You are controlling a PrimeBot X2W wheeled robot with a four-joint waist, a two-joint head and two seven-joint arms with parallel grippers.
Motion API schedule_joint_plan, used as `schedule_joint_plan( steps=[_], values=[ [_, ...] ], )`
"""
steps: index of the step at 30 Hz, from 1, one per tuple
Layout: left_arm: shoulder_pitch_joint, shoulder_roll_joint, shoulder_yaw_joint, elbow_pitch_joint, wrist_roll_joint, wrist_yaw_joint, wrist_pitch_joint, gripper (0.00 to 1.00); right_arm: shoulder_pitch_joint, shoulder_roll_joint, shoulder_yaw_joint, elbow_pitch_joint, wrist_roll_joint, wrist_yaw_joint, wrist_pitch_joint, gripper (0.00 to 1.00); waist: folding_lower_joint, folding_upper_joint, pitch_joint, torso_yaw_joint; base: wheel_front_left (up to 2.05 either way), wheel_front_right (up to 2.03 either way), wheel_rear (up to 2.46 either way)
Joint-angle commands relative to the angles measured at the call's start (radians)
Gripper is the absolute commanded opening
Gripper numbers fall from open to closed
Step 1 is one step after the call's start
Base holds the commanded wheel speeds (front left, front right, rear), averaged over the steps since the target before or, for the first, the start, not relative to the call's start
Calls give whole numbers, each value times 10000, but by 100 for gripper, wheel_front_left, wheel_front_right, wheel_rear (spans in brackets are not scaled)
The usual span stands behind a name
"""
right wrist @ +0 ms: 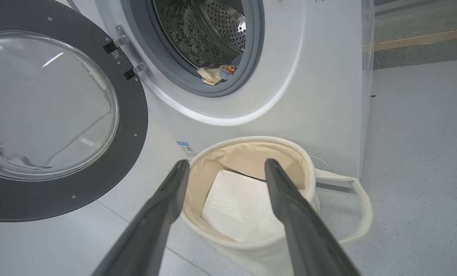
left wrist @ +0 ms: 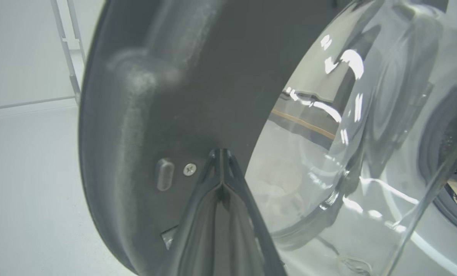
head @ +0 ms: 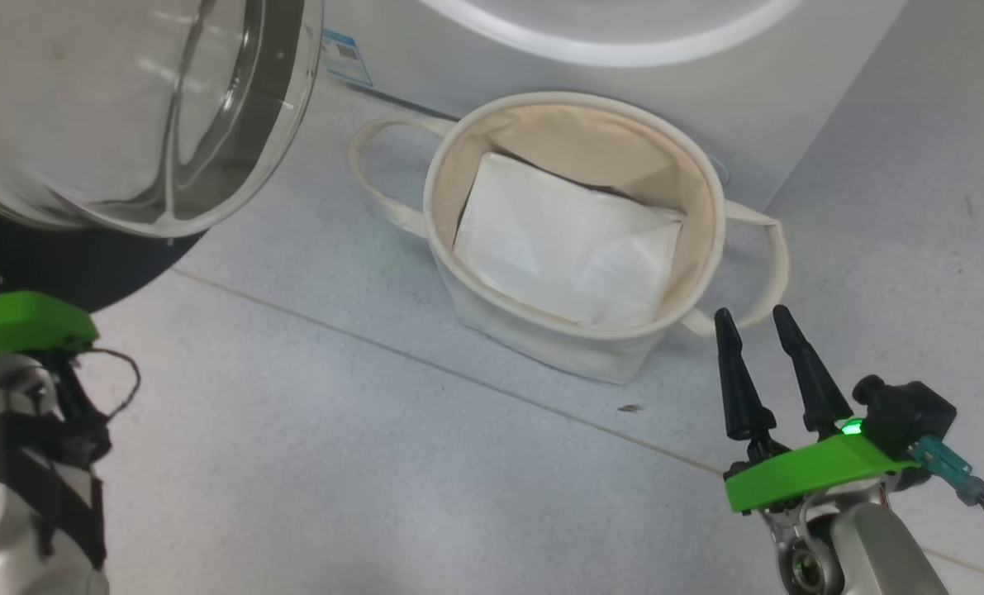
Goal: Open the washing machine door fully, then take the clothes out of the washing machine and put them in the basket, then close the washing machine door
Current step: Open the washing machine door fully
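The step in hand is judged to be the full opening of the large round washing machine door with its glossy black ring and bulging clear glass bowl (right wrist: 134, 126), which is seen swung well out from the white front-loading washing machine (right wrist: 320, 96). The left hand (left wrist: 220, 153) is shut, finger against finger, and its tips are set at the door's dark inner ring just beside a small screw (left wrist: 190, 169) (contact looks likely but cannot be confirmed). The push would best be directed along the hinge arc, with the tips kept on the ring and off the glass, so that slipping is avoided.

The right hand (head: 752, 314) is spread wide with nothing held in it, poised just beside the round cream canvas basket with two loop handles (head: 541, 335). A flat white folded sheet (head: 558, 240) is lying in that basket, and no garment has been placed there yet. The soft cream-yellow and light blue clothes (right wrist: 216, 73) are seen at the front lip of the perforated steel drum (right wrist: 216, 27), against the grey rubber gasket (right wrist: 256, 42).
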Motion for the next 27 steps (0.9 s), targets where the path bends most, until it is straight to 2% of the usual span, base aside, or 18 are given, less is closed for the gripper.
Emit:
schedule_joint_plan(
  steps=[1,14,21,27],
  values=[
    [-354,609,560,-187,-12,-32,-48,0,-209,42,208,-357,-126,4,-117,100,0,0,119,62,0,0,0],
    [-1131,412,1612,858,633,-709,-48,0,-250,-87,90,-800,-327,4,146,100,0,0,675,82,0,0,0],
    [-990,155,1775,733,1246,-946,-48,0,-344,-39,197,-717,-183,4,74,100,0,0,544,-22,0,0,0],
    [-735,-20,1538,145,2068,-925,-48,0,-440,5,279,-501,22,4,-46,100,0,0,164,-164,0,0,0]
  ],
)
